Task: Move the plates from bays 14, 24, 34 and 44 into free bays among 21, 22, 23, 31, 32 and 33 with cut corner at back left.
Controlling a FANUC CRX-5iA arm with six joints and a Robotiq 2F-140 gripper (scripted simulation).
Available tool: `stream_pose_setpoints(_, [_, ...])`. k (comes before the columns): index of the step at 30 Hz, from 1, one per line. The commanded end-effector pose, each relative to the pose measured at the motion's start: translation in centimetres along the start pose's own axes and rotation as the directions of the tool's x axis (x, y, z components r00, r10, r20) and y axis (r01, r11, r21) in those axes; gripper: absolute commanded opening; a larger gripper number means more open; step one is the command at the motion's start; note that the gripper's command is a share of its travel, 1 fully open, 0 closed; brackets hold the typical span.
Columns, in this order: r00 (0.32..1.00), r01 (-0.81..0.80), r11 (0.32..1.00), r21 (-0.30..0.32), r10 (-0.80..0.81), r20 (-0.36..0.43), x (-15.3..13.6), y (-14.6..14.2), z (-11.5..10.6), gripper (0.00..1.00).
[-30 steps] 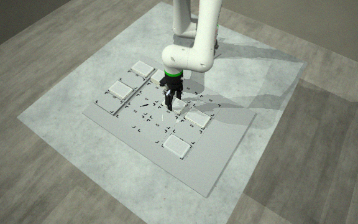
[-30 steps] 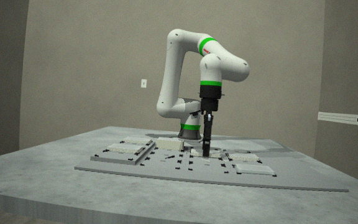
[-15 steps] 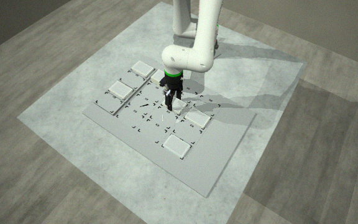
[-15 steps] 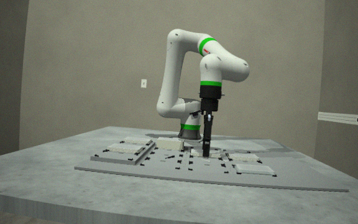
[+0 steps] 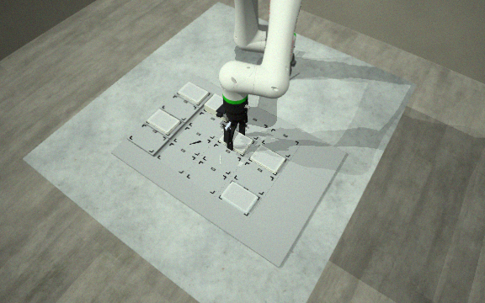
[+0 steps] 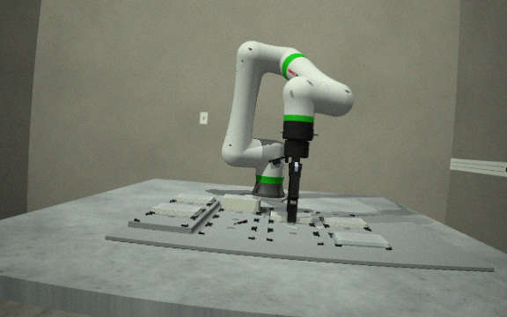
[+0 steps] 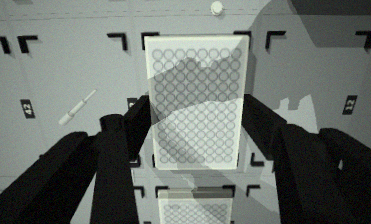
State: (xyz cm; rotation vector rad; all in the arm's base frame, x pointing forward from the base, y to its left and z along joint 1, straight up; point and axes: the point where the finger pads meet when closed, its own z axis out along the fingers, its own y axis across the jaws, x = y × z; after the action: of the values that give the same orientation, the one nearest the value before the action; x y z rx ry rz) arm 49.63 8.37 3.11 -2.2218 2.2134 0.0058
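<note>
Hand (image 7: pixel 195 122) closed on plate (image 7: pixel 196 100), fingers pressing its long sides. Plate sits low over mid-deck bay, between black corner pieces; exact bay unclear. Second plate (image 7: pixel 197 209) in neighbouring bay. Pipette tip (image 7: pixel 77 107) lies loose on deck (image 7: pixel 61 65). Arm vertical above worktop (image 5: pixel 141 236).

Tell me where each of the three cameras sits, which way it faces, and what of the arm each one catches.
Top: high above the deck's far side, looking down across the bays toward the arm's base; shows the white arm links and gripper.
Exterior: low beside the table, facing the arm across the deck; shows the whole arm.
Wrist: on the gripper, looking down between the black fingers; shows only those.
Shared: all three show the gripper closed on the sealed 96-well plate; top and wrist show a loose pipette tip.
</note>
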Motion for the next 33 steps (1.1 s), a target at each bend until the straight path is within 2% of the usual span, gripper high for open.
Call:
stream_pose_setpoints(1, [1.0, 0.0, 1.0, 0.002, 0.0, 0.0, -0.01, -0.06, -0.06, 0.1])
stream_pose_setpoints(29, [1.0, 0.0, 1.0, 0.002, 0.0, 0.0, -0.01, -0.06, 0.03, 0.1])
stream_pose_setpoints(30, [1.0, 0.0, 1.0, 0.002, 0.0, 0.0, -0.01, -0.06, 0.03, 0.7])
stream_pose_setpoints(33, [1.0, 0.0, 1.0, 0.002, 0.0, 0.0, -0.01, -0.06, 0.03, 0.7])
